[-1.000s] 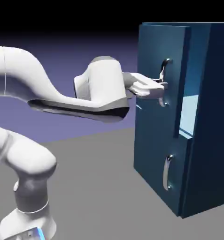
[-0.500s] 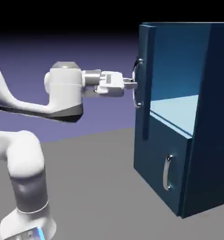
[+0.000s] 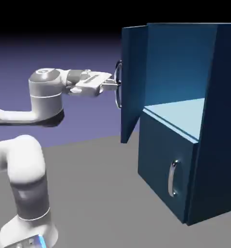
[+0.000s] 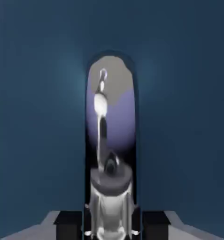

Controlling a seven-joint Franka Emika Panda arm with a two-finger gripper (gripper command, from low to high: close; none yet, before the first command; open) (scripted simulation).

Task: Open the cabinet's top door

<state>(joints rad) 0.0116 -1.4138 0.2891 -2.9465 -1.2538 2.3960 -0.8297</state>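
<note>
Exterior view: tall dark-blue cabinet [image 3: 209, 121] standing on the grey floor [image 3: 107, 193] at the right. Top door [image 3: 132, 82] swung well out toward the left, hanging at a wide angle from the cabinet front and seen nearly edge-on, with the pale-blue inner shelf [image 3: 177, 114] laid bare behind it. Curved silver handle [image 3: 118, 85] on the door's outer face, pointing toward the arm. White arm reaching level from the left, gripper [image 3: 115, 83] clamped tight on that handle, fingers pinched around the bar at about its middle height. Shorter lower door [image 3: 165, 174] flush and closed beneath the shelf, its own silver handle [image 3: 173, 178] upright and untouched, well below the gripper. Hand view: frame filled almost wholly by the door's dark-blue panel [image 4: 43, 117]. Silver handle [image 4: 109, 154] running up the middle as a broad, mirror-like arch, large and close, reflecting violet backdrop and pale arm shapes. Dark finger parts at the bottom edge on either side of the bar, mostly hidden by it, closed against it with no gap to be seen. Thin strip of violet backdrop along the far left edge beyond the panel.
</note>
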